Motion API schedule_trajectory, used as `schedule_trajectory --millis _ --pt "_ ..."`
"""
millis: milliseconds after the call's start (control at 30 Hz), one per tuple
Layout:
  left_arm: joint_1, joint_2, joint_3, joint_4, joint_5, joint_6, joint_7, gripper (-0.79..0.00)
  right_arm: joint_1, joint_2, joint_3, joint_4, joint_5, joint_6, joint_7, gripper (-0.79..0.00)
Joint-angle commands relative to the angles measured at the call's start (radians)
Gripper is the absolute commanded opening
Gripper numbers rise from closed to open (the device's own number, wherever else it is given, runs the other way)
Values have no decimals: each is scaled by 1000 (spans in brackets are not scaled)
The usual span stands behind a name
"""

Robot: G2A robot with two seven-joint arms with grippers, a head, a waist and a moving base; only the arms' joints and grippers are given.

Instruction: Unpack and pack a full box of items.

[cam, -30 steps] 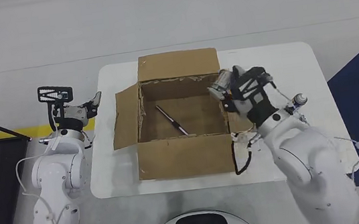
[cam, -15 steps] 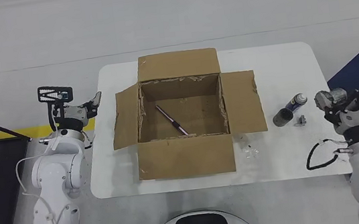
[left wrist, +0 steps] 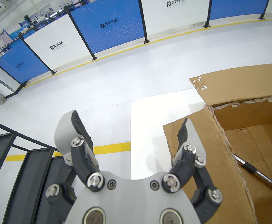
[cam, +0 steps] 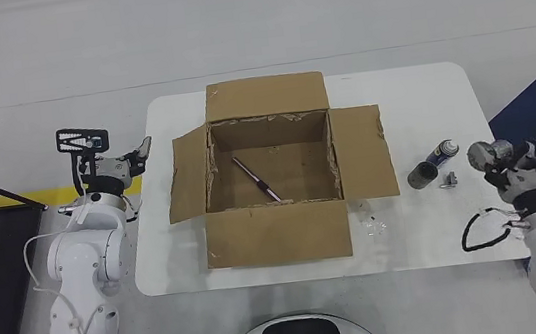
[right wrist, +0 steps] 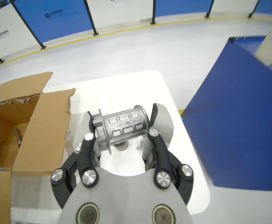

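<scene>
The right gripper (right wrist: 122,116) was closed on a metal part (right wrist: 122,127), its two ribbed black pads pressed against the part's opposite ends so that the piece lay crosswise between the fingers. The part was a dull grey cast cylinder with rows of shallow rectangular recesses along its barrel and a thin round flange near one end. Seen from above, it hung over the right edge of the white table (cam: 411,99), just beside a dark canister (cam: 434,162), a blue can with a white top and a small metal piece (cam: 448,181) that lay on the tabletop. The brown cardboard box (cam: 274,235) stood at the middle of the table with all four flaps folded out and ragged torn edges, and a slim metal rod (cam: 255,179) with a dark grip lay slantwise on its floor. The left gripper (left wrist: 129,125) hung wide open and empty off the table's left side, near the box's left flap.
</scene>
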Motion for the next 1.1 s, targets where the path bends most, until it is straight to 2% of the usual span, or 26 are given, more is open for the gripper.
schedule_trajectory --millis 0,133,267,367,467,733,767,800,1067 --pt "0 0 0 0 0 0 0 0 59 10 36 57 38 1 124 -785" --pt "0 0 0 0 0 0 0 0 168 32 62 191 2 -11 266 -785" --pt "0 0 0 0 0 0 0 0 239 48 17 292 -135 -29 318 -785" --pt "0 0 0 0 0 0 0 0 266 60 -37 349 -273 -91 368 -785" --pt "0 0 0 0 0 0 0 0 283 67 -73 391 -336 -147 396 -785" --pt "0 0 0 0 0 0 0 0 277 77 -92 412 -316 -265 399 -785" --pt "0 0 0 0 0 0 0 0 271 77 -97 410 -311 -277 394 -751" --pt "0 0 0 0 0 0 0 0 265 77 -103 406 -315 -287 388 -760" --pt "0 0 0 0 0 0 0 0 257 82 -136 424 -312 -313 381 -785"
